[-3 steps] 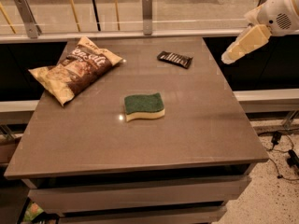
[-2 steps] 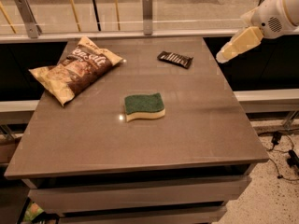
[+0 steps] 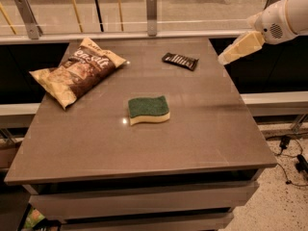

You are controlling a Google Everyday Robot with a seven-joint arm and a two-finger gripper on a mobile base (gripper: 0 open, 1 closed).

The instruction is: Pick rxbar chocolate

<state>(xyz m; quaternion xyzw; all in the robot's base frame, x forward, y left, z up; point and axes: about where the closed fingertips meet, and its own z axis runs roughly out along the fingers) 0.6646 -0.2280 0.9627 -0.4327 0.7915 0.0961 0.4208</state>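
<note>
The rxbar chocolate [image 3: 180,60] is a small flat black bar with white lettering, lying at the far middle of the grey-brown table [image 3: 144,138]. My gripper [image 3: 226,57] hangs from the white arm at the upper right, above the table's far right edge. Its cream-coloured tip points down and left, about a bar's length to the right of the rxbar and not touching it.
A tan-and-brown chip bag [image 3: 77,71] lies at the far left of the table. A green-and-yellow sponge [image 3: 148,110] sits near the middle. A railing with posts [image 3: 152,13] runs behind the table. Cables [image 3: 293,162] lie on the floor at the right.
My gripper has moved left and a little down, from off the table's right side toward its far right edge, closer to the rxbar. The objects have not moved.
</note>
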